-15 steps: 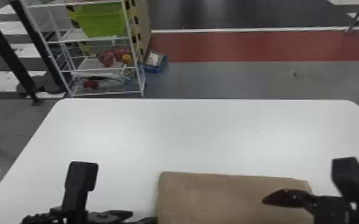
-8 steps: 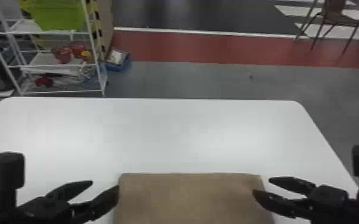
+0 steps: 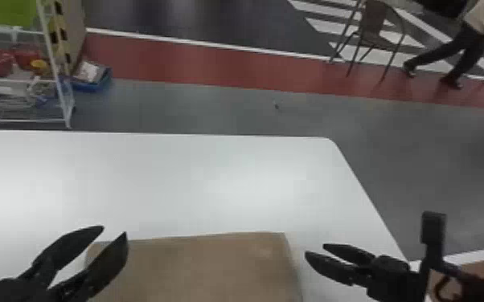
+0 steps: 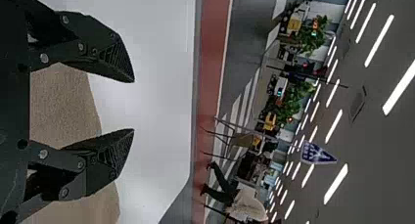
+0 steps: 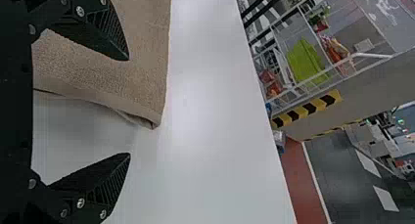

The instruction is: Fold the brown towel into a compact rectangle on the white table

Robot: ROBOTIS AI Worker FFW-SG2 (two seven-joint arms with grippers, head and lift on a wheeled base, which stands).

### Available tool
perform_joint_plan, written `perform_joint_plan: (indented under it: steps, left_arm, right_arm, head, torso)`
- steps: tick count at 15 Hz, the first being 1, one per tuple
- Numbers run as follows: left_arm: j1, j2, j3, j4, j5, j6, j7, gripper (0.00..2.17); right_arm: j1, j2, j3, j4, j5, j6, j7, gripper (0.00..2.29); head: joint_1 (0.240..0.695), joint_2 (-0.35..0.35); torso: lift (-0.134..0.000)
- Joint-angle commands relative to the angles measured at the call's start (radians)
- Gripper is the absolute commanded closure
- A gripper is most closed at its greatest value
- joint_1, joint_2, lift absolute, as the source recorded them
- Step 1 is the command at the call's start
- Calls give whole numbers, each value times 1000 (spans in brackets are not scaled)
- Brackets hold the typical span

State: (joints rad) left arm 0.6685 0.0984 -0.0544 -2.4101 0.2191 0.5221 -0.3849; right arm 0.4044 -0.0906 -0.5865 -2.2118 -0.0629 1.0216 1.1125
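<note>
The brown towel (image 3: 209,269) lies flat on the white table (image 3: 197,180) at the near edge of the head view. My left gripper (image 3: 114,229) stands open over its left far corner; in the left wrist view the left gripper (image 4: 134,105) is open, with the towel (image 4: 63,106) behind and between its fingers. My right gripper (image 3: 314,248) is open just right of the towel in the head view. In the right wrist view the right gripper (image 5: 129,106) has a towel corner (image 5: 151,117) between its spread fingers, not gripped.
Beyond the table's far edge, a wire shelf (image 3: 58,80) with red items stands at the left, beside a blue box (image 3: 92,78) on the floor. A chair (image 3: 374,30) is at the far right. A brown surface (image 3: 478,277) shows at the lower right.
The head view has swung to the right, shifting table and shelf leftward. Both grippers are seen with their fingers apart and have changed place relative to the towel, the left now over its left side.
</note>
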Motion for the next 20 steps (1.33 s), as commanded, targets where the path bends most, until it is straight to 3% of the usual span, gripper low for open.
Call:
perform_joint_plan:
  steps: [1,2,7,9,14,20]
  left_arm:
    - [11,7,-55,28,-50,17,12,2138]
    - [11,14,-81,34,-89,36,37,2138]
    - [11,20,-110,80,-150,75,95,2138]
    - [5,23,-121,94,-176,75,115,2138]
    - [8,50,-134,94,-204,88,152,2142]
    - [5,60,-162,91,-215,125,150,2142]
  right_arm:
    - [8,0,-23,21,-23,-10,0,218]
    - [8,0,-29,29,-25,-1,-2,218]
    - [-30,-6,-36,61,-28,104,-20,218]
    - [-36,3,-4,64,-23,153,-51,218]
    - [-36,63,20,-2,-20,248,-106,221]
    - [-41,81,70,-6,-23,328,-174,218]
  head:
    - [695,-342]
    - [695,-350]
    - [695,-350]
    - [695,-350]
    - [695,-350]
    - [695,-350]
  torso:
    - [-122]
    - [-122]
    - [-122]
    - [-122]
    - [-122]
    - [-122]
